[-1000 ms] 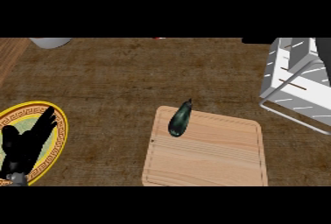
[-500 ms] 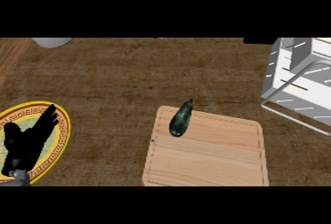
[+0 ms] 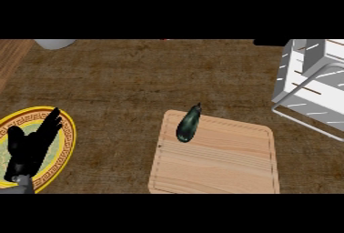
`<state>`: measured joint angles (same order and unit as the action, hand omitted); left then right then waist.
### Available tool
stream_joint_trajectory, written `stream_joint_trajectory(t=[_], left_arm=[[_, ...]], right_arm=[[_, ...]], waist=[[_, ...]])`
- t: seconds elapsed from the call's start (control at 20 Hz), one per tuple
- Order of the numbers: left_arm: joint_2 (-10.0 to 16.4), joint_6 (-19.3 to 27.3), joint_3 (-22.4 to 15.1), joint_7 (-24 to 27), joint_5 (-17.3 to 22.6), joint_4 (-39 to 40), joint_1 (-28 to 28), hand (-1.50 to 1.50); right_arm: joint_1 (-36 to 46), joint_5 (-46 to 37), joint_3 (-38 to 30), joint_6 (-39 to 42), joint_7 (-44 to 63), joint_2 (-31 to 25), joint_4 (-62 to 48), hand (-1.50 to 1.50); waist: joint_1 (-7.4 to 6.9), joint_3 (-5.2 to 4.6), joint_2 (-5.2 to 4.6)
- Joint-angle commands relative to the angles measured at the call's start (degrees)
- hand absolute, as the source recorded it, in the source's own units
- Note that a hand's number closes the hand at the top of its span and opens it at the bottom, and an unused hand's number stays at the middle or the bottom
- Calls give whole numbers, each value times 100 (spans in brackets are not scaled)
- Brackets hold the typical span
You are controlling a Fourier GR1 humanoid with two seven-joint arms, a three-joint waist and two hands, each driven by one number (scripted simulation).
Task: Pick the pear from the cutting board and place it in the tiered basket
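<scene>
The thing lying on the cutting board is the pear: it is dark green, long and slim, shaped more like a small aubergine. It rests at the board's 11 o'clock corner, with its thin stalk end pointing to about 1 o'clock and reaching just past the board's far edge. No hand touches it.

The pale wooden board sits toward 5 o'clock on the brown counter. The white tiered basket stands at 2 o'clock, well apart from the pear.

The left hand shows at 8 o'clock, above a plate with a yellow rim and a key-pattern band. Its fingers are straight and close together, pointing to 1 o'clock and holding nothing. The right hand does not show.

A pale round object is cut off by the view's edge at 11 o'clock.
</scene>
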<state>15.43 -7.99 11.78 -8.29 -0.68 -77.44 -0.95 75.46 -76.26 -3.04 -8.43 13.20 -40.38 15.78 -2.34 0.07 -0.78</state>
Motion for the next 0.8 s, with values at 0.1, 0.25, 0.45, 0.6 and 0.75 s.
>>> stream_joint_trajectory(t=[0.1, 0.25, 0.45, 0.6, 0.75], left_arm=[[-168, 145, -136, -27, -129, -196, 127, 0], [54, -140, 17, -206, 101, -91, -9, 0], [135, -203, 134, -54, 144, -61, 111, 0], [-151, 47, -48, 82, -40, -311, 275, 0], [45, -102, 76, -75, 51, -166, 182, 0]], right_arm=[[87, 196, -272, 1149, 524, -94, -687, 150], [-51, 225, -346, 1148, 1086, 82, -873, -150], [-90, 545, -697, 1031, 1310, -170, -811, -150], [-22, 703, -853, 830, 1171, -172, -644, -150], [-12, 806, -961, 408, 910, -351, -361, -150]], waist=[[12, -5, 21], [-21, -2, -13], [-15, 0, -16], [-63, 3, -24], [-14, 2, -16]])
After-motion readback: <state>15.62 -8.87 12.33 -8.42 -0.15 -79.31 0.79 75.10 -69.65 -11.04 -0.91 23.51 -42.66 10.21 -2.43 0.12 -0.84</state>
